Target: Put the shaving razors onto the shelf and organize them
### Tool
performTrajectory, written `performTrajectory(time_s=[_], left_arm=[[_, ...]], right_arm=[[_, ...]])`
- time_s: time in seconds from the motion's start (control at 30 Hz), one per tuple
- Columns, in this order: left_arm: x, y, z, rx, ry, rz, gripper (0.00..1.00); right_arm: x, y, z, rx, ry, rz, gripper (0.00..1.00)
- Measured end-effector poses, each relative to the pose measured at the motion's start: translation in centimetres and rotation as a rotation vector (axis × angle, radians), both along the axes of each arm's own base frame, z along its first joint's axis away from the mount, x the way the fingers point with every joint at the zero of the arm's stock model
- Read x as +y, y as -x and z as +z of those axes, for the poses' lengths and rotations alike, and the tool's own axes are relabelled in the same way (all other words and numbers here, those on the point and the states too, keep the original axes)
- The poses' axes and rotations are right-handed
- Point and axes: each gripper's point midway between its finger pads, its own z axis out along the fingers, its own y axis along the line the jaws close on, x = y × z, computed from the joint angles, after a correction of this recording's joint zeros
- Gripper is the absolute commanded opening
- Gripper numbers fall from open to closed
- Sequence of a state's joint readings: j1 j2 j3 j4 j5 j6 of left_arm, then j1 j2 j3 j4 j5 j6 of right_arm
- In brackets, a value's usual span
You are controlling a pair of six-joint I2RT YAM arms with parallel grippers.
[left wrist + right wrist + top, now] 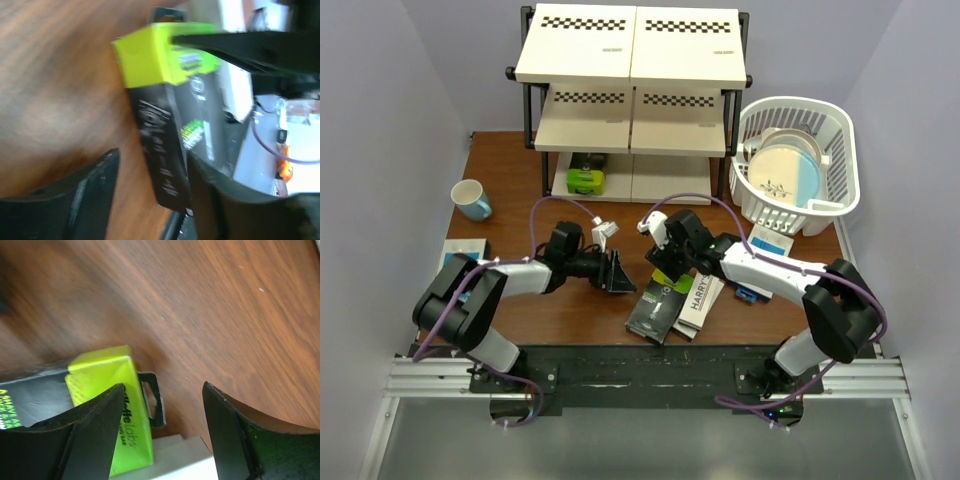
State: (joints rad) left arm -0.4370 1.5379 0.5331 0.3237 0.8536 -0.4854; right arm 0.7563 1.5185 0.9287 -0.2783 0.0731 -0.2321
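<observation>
At table centre, left gripper and right gripper are hovering, jaws wide and empty, near the black lime-ended razor box.

Through the wrist camera I see my left gripper with its jaws spread wide. A black razor box with a lime-green end runs lengthwise out of the gap. Its black end sits close against the jaw on the view's right and clear of the other. At the green end, farthest from the jaws, a black finger of the right gripper crosses it. A white box and a purple cable lie beyond the right-side jaw, with the wooden tabletop beyond the left-side one.
</observation>
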Motion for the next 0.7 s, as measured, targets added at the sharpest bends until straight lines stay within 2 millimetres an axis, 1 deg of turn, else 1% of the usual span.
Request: performTrajectory(time_s=[0.03,0.07,0.17,0.2,0.3,0.33,0.37,0.43,0.47,0.5,0.53,0.57,0.6,0.67,0.7], left_arm=[[-0.2,-0.1,-0.6,0.016,-0.02,-0.001,0.57],[-0.2,-0.5,-1.0,0.026,-0.041,0.007,0.57],[0.9,-1.9,-1.4,0.026,-0.096,0.073,0.57],[1.6,-2.5,-1.3,0.02,-0.109,0.107,0.56],[4.4,-4.5,0.5,-0.021,-0.122,0.22,0.56],[5.7,-5.3,1.5,-0.054,-0.125,0.265,0.56],[6.6,-5.7,2.6,-0.089,-0.127,0.297,0.56],[7.7,-5.9,4.5,-0.154,-0.129,0.331,0.56],[8.0,-5.8,5.6,-0.193,-0.127,0.339,0.57],[8.1,-5.6,6.6,-0.227,-0.122,0.344,0.57],[8.3,-5.3,7.5,-0.26,-0.116,0.349,0.57],[8.5,-5.1,8.4,-0.294,-0.108,0.359,0.57],[8.7,-4.8,9.0,-0.317,-0.104,0.37,0.57],[9.3,-4.4,9.4,-0.337,-0.107,0.392,0.57],[9.7,-4.4,9.3,-0.336,-0.117,0.407,0.57]], right_arm=[[0.3,0.1,-0.2,0.01,-0.008,0.01,0.65],[0.7,0.2,-0.4,0.022,-0.025,0.021,0.6],[2.2,0.2,-0.9,0.057,-0.068,0.047,0.5],[2.8,0.1,-0.9,0.07,-0.083,0.052,0.42],[5.5,-0.4,-1.0,0.11,-0.144,0.075,0.29],[6.6,-0.6,-1.1,0.123,-0.161,0.083,0.28],[7.7,-0.8,-1.1,0.13,-0.173,0.094,0.27],[10.3,-1.6,-0.8,0.135,-0.203,0.115,0.27],[11.4,-1.9,-0.7,0.137,-0.215,0.123,0.27],[12.9,-2.2,-0.6,0.14,-0.228,0.135,0.28],[14.4,-2.8,-0.5,0.139,-0.242,0.144,0.3],[15.6,-2.8,-0.4,0.136,-0.252,0.16,0.33],[16.5,-3.0,-0.4,0.137,-0.259,0.166,0.38],[18.5,-3.4,-0.1,0.126,-0.27,0.175,0.48],[18.9,-3.4,0.0,0.122,-0.272,0.17,0.49]])
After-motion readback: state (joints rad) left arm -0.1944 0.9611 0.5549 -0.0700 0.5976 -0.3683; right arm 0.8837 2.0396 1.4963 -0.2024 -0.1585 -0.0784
